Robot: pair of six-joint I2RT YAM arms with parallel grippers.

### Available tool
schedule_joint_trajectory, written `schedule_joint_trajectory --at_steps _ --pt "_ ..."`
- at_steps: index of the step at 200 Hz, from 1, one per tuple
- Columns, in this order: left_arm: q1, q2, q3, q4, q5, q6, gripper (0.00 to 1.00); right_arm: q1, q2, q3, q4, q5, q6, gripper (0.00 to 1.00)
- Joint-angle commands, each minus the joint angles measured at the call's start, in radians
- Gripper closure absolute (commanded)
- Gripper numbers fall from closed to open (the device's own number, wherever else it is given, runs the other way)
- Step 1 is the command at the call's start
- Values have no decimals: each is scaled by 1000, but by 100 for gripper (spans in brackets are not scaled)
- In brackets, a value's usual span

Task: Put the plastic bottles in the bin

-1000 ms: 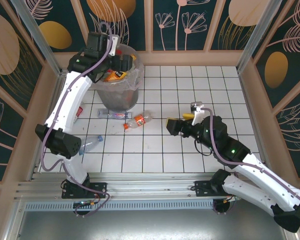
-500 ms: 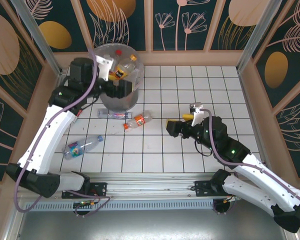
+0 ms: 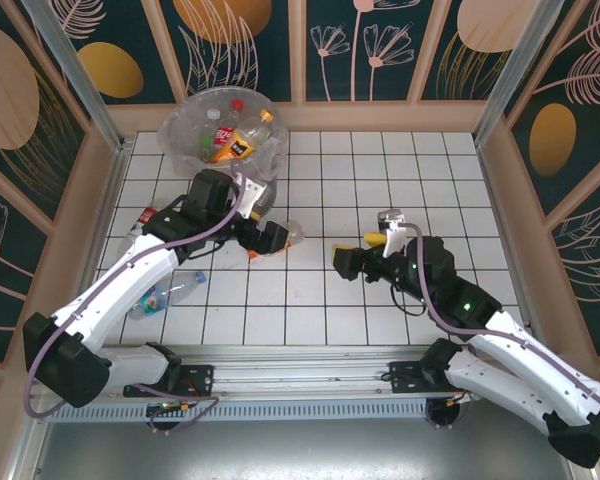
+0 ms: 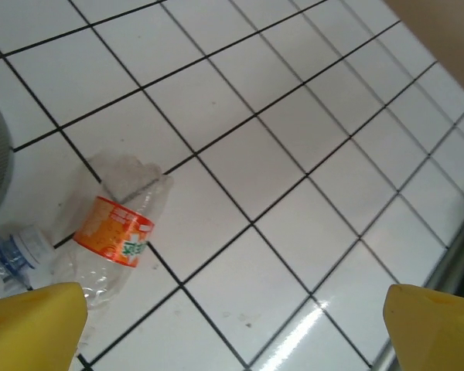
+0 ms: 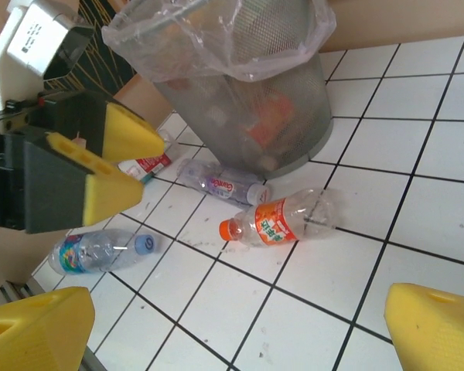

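Four bottles lie loose on the tiled table [image 3: 380,180], and more are piled in the bin [image 3: 176,135], which stands at 11 o'clock in the top view. The bin is round grey mesh, lined with a crinkled clear bag [image 5: 216,35] folded out over its rim. On the heap [image 3: 232,143] inside, a red cap, a white cap and an orange-and-dark label show.

At 5 o'clock from the bin's foot lies the orange bottle [image 5: 274,220]. It is clear and on its side, dented at the base end, with an orange cap and an orange label. Between it and the bin lies a clear bottle [image 5: 220,183] with a pale label, close against the mesh wall. At 7 o'clock from the bin, well apart, a blue-capped bottle [image 5: 100,249] lies on its side, its label blue and green. At 9 o'clock from the bin's foot is a red-labelled one [image 5: 143,164], probably a bottle too, though the left arm hides most of it.

The left gripper [image 3: 270,238] hangs well above the orange bottle, its yellow fingers [image 4: 31,325] spread wide with bare tile between them. The right gripper [image 3: 342,262] sits near the table's centre, at 3 o'clock from the orange bottle. Its jaws are wide apart, hold nothing and face that bottle.
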Motion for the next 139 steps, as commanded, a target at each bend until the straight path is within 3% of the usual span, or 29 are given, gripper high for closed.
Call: schedule_joint_trajectory --at_steps 1,72,139 --pt "-19 72 -3 39 -98 72 3 8 -24 -13 2 -7 -10 3" --pt "-40 315 70 5 -276 171 15 8 -30 -20 -6 8 -7 3" --pt "-45 481 151 -4 -345 215 22 8 -20 -22 -1 11 -7 3"
